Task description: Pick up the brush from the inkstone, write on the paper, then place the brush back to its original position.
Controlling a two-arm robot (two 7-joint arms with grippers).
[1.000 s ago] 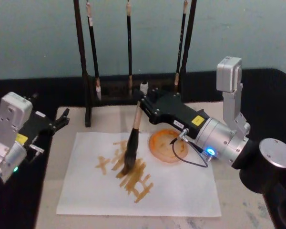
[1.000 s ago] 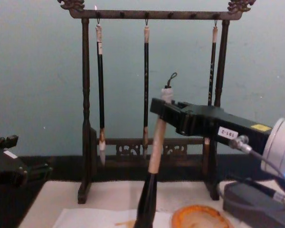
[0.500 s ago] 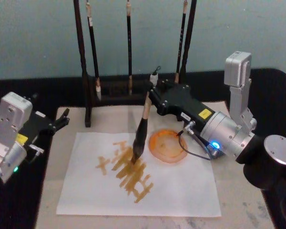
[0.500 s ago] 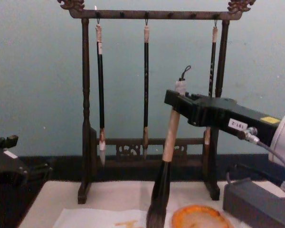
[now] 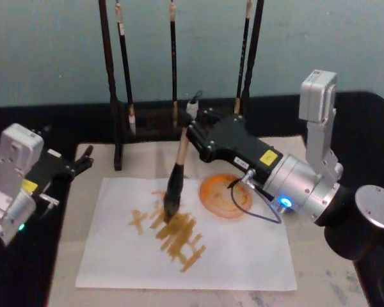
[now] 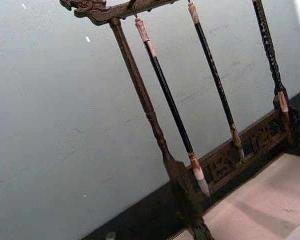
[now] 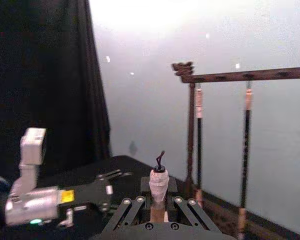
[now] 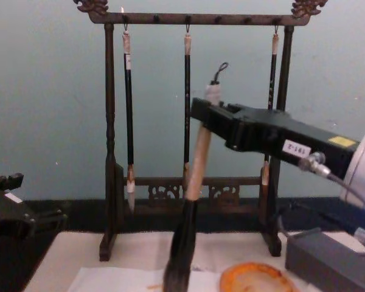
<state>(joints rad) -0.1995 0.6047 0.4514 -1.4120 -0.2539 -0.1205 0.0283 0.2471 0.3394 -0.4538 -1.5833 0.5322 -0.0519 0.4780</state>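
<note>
- Teal wall behind a beige counter [image 5: 320, 272].
- Left gripper [image 5: 83, 160] is parked at the paper's [image 5: 243, 256] 10 o'clock, jaws apart and empty.
- The brush [image 5: 176, 182] has swung back left, tip above the paper at the inkstone's [image 5: 216, 201] 9 o'clock; writing probably continues.
- Right gripper [image 5: 193, 131] jaws clamp the handle.

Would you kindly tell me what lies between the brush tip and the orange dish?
In the head view, just paper with some brown strokes between brush and dish.

Brush rack [image 8: 109, 121] (three thin brushes [image 8: 187, 109] hanging) walls off rear; paper [image 5: 243, 262] near half lies open; grey block [image 8: 328, 264] crowds right.
</note>
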